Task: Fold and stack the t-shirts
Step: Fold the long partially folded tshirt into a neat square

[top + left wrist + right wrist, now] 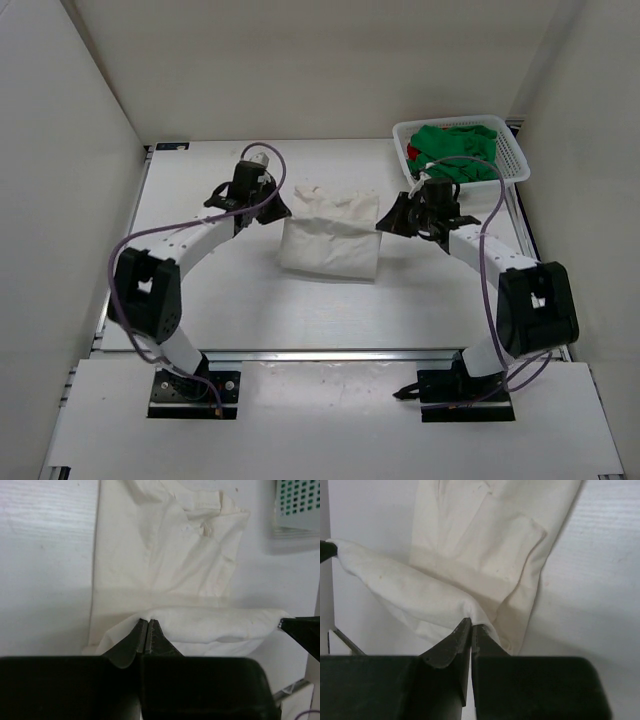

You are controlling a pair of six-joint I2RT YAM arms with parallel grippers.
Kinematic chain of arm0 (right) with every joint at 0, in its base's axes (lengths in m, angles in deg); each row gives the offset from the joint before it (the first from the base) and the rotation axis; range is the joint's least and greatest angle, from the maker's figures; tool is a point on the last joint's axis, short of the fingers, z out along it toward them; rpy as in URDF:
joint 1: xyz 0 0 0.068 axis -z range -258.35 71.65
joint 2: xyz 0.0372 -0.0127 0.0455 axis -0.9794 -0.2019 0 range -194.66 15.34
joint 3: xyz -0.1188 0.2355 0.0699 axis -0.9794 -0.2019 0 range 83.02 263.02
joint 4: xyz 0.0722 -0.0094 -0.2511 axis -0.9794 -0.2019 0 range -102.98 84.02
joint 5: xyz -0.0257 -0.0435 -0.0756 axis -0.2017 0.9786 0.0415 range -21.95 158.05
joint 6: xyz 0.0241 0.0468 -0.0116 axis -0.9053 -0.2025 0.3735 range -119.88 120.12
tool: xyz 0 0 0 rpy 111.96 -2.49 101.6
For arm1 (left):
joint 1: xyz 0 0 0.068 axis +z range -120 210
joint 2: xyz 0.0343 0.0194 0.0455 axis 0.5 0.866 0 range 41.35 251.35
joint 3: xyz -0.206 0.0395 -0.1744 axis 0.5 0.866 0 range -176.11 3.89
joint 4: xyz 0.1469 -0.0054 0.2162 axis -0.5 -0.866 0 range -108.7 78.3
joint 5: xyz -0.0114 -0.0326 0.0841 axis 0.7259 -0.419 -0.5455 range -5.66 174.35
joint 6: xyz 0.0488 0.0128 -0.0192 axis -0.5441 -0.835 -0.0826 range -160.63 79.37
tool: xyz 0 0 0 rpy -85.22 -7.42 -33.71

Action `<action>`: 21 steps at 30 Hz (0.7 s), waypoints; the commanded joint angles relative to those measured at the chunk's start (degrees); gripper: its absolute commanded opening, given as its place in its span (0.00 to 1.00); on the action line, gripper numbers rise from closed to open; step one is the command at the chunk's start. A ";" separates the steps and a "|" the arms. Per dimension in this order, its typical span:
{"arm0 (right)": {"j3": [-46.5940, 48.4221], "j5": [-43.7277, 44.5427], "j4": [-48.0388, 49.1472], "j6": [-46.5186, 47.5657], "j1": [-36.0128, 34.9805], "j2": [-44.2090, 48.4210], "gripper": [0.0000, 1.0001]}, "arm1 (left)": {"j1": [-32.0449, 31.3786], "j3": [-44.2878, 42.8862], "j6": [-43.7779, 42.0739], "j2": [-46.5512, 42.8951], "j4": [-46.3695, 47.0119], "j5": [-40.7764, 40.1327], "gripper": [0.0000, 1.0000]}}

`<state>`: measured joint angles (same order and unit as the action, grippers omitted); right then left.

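Looking at this one, you had both grippers clamped shut on the cream-white t-shirt [330,245], which lay about mid-table [250,310], a bit toward the far edge. The left gripper [147,631] pinched one end of a raised fold and the right gripper [471,628] pinched the other, with the cloth slung between them and the rest of the shirt flat underneath.

What worried me was how little fabric each one had. In both wrist views the cloth sat right at the fingertips, so I'd guess a small tug sideways could have pulled it out of one gripper. Then that end would drop and you'd have ended up with a skewed fold. Same if the two arms hadn't moved at one pace: the span between them looked fairly taut, and one side running ahead would have twisted it.

The collar end toward the far edge was rumpled too. Laying the fold over it would probably have buried the lump, and a lumpy first shirt makes a wobbly base for the stack.

Also, the basket [512,165] with the green t-shirt [455,140] and red t-shirt [417,153] sat in the far right corner, near your right arm. A wide swing there could have nudged it
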<state>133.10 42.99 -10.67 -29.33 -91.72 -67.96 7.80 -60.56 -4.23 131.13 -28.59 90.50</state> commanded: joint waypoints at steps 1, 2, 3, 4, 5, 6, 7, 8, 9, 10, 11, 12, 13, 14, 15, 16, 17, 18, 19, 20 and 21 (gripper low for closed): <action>6.59 -0.51 5.57 2.38 1.94 -5.88 0.00 | 1.27 -7.34 -1.42 6.52 2.82 -3.69 0.00; 8.78 -0.95 5.31 2.64 2.55 -8.77 0.00 | 1.45 -9.62 -1.34 9.16 3.00 -3.17 0.00; 11.32 -1.39 6.00 2.65 2.90 -10.28 0.00 | 1.89 -11.04 -1.16 10.58 3.35 -3.25 0.00; 13.96 -1.40 6.01 2.82 3.95 -12.64 0.00 | 2.07 -13.58 -1.07 12.77 3.26 -3.77 0.00; 15.38 -1.92 6.18 2.91 4.57 -15.54 0.00 | 2.16 -15.78 -0.90 15.31 3.35 -4.74 0.00; 18.35 -1.84 6.27 3.08 5.10 -16.87 0.00 | 2.16 -17.19 -0.89 16.21 3.52 -5.96 0.00; 21.08 -1.66 6.01 2.74 5.63 -19.76 0.00 | 2.42 -18.86 -0.63 18.39 4.22 -6.06 0.00; 24.59 -2.09 5.48 3.43 5.81 -22.57 0.00 | 2.94 -21.22 -0.11 20.68 4.14 -6.06 0.00; 26.80 -2.97 5.31 3.26 6.33 -25.82 0.00 | 3.56 -23.16 0.16 23.40 4.49 -6.06 0.00; 30.30 -3.33 4.96 3.87 6.33 -27.16 0.00 | 4.17 -24.66 1.46 24.38 5.45 -5.98 0.00; 34.95 -3.42 3.65 4.31 6.51 -30.48 0.00 | 4.61 -25.37 2.35 26.57 6.33 -6.06 0.00; 37.60 -3.16 0.76 4.84 6.68 -34.25 0.00 | 5.40 -28.16 2.53 29.29 6.08 -6.06 0.00; 42.76 -2.54 -0.22 5.19 6.16 -37.94 0.00 | 5.15 -31.15 3.49 32.27 5.46 -5.63 0.00; 47.34 -2.80 -1.63 5.02 6.33 -39.46 0.00 | 5.49 -32.75 3.50 33.43 5.98 -4.93 0.01; 51.39 -3.50 -4.25 5.45 6.07 -43.04 0.01 | 6.02 -35.98 4.11 36.14 4.42 -4.92 0.02; 54.21 -4.38 -5.15 5.55 5.98 -45.95 0.04 | 6.02 -38.54 4.55 38.26 3.19 -4.40 0.04; 58.50 -4.21 -7.85 6.24 5.55 -47.28 0.06 | 6.28 -39.95 4.47 38.89 3.17 -3.79 0.12; 62.72 -2.90 -10.58 7.47 5.28 -49.39 0.12 | 6.98 -41.62 4.99 39.76 3.09 -3.52 0.21; 65.29 -2.28 -11.82 8.26 4.50 -49.67 0.20 | 7.25 -42.07 4.82 39.95 3.87 -3.08 0.39; 65.92 -2.10 -12.36 8.71 4.40 -49.76 0.23 | 7.78 -42.51 5.25 39.51 4.22 -2.03 0.46; 66.89 -2.27 -12.88 8.88 4.23 -48.45 0.28 | 8.39 -41.30 5.26 37.94 5.97 -1.24 0.58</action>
<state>194.48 40.43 -19.00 -23.41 -86.52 -119.04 14.53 -99.66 -0.29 173.38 -24.72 87.18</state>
